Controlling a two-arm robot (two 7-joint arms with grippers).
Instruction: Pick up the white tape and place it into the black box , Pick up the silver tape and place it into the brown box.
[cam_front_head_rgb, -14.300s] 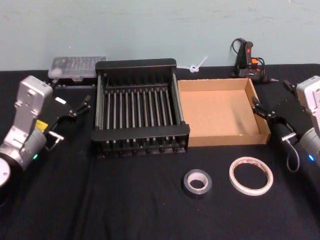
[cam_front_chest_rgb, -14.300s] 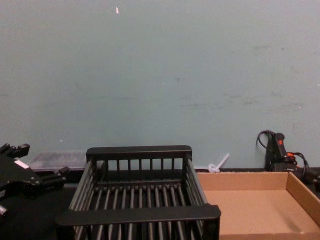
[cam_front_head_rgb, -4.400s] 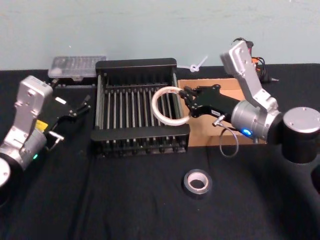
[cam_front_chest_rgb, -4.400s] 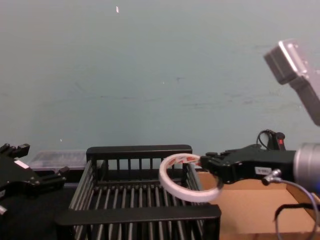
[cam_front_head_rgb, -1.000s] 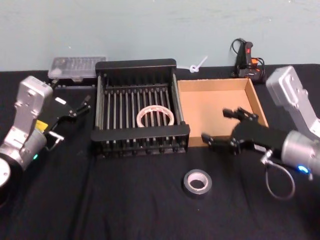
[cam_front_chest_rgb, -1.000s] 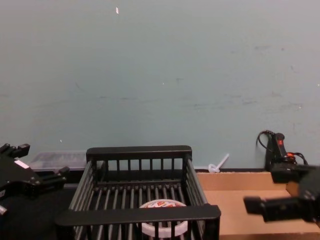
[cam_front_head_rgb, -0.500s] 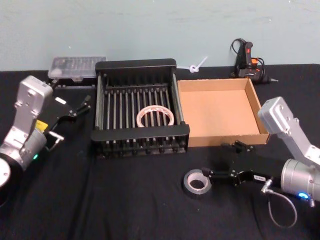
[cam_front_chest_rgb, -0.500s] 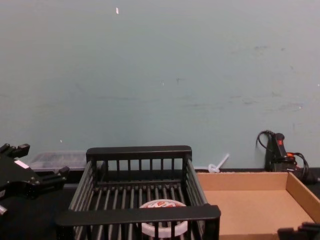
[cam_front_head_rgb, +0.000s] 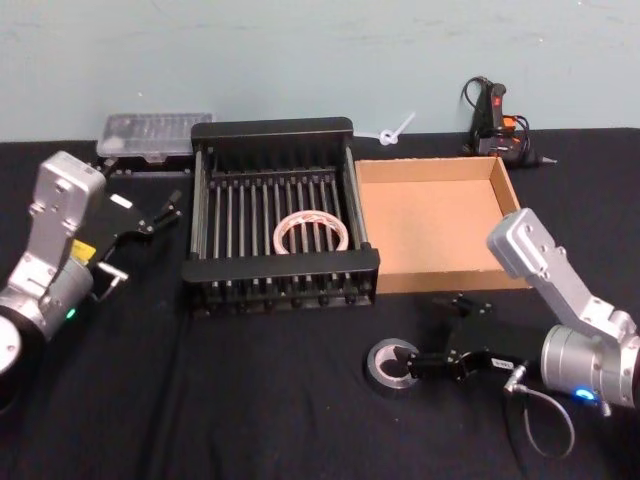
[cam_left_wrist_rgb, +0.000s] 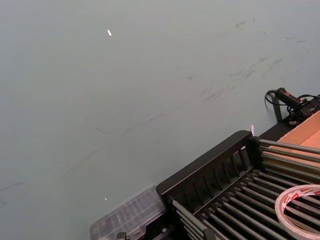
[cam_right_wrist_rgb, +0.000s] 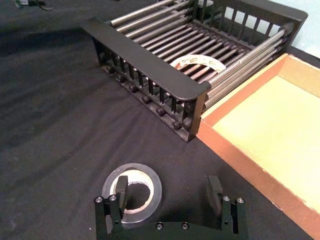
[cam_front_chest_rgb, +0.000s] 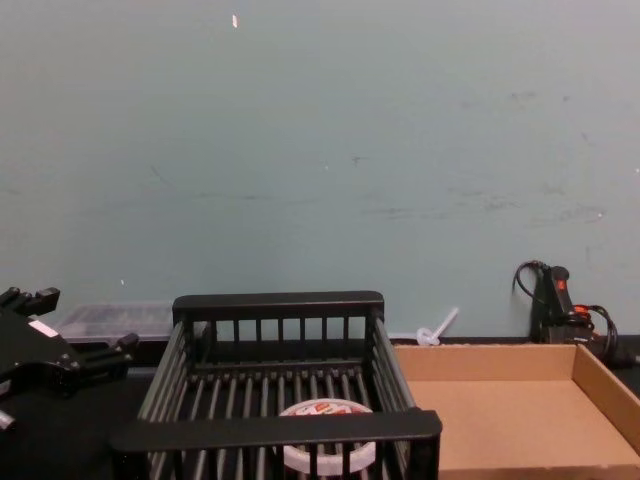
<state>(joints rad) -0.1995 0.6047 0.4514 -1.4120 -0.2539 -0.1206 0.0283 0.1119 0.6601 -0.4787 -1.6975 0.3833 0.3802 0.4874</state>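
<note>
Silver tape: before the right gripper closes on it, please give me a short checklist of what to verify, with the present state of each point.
1. White tape lies flat inside the black box: ok.
2. Right gripper is open: ok.
3. Gripper lines up with the silver tape: in the right wrist view one finger sits over the roll's core, the other outside its rim, so they straddle one wall: ok.
4. Fingers low enough to grip the wall: cannot tell.
5. Brown box has free floor for the roll: ok.
6. Left gripper waits left of the black box, away from the path: ok.
</note>
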